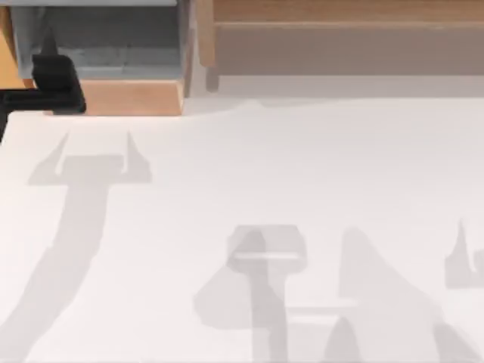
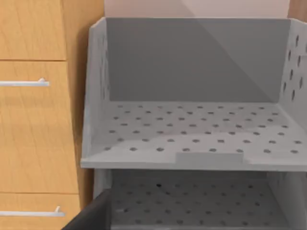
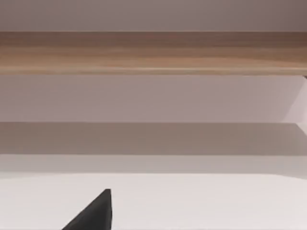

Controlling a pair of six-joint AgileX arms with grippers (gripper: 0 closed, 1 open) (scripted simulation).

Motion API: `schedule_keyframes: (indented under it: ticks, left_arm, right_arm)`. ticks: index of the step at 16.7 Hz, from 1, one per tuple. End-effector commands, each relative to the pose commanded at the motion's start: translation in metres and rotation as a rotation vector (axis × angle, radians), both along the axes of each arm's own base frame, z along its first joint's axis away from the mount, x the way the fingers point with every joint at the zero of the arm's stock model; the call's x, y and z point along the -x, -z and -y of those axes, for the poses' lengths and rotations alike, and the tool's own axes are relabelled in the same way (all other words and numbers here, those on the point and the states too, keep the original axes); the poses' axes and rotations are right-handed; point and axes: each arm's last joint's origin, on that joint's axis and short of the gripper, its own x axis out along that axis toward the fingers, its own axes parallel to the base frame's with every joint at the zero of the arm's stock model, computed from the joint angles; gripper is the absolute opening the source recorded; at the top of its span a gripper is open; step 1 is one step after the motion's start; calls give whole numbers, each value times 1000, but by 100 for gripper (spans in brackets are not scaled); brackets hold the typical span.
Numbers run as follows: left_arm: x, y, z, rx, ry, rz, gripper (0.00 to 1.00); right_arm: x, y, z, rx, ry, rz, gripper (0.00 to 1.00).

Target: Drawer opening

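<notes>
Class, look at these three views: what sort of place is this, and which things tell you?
Probably a simulated storage or workshop corner: a white table stands before wooden drawer fronts with metal handles and a grey perforated drawer unit. The left gripper is at the table's far left.

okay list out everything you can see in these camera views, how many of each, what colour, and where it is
Table: one, white, across the top view below the furniture.
Perforated trays: two, grey, stacked, upper one above the lower one, at the table's far left.
Wooden drawer fronts: three, light wood, beside the trays.
Drawer handles: two, silver bars, on the drawer fronts; second at.
Wooden shelf: one, light wood, far edge toward the right.
Left gripper: one, black, at the far left by the trays.
Right gripper finger: one black tip, over the white table facing the shelf.
</notes>
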Motion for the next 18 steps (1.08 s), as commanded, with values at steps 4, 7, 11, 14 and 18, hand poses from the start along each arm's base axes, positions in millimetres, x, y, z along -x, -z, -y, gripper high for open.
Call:
schedule_keyframes:
  ticks: [4,7,11,14,18]
  left_arm:
    - [-25,-1,19,-4,3,-4,100]
    - [-28,-1,21,-4,3,-3,100]
    - [-30,0,19,-16,-1,-5,100]
    - [-49,1,8,-109,-18,-2,100]
    - [-93,14,-27,-355,-53,-16,100]
  right_arm:
    - [0,0,0,0,0,0,100]
    - [0,0,0,0,0,0,100]
    - [0,0,0,0,0,0,100]
    - [0,0,0,0,0,0,100]
    - [0,0,0,0,0,0,100]
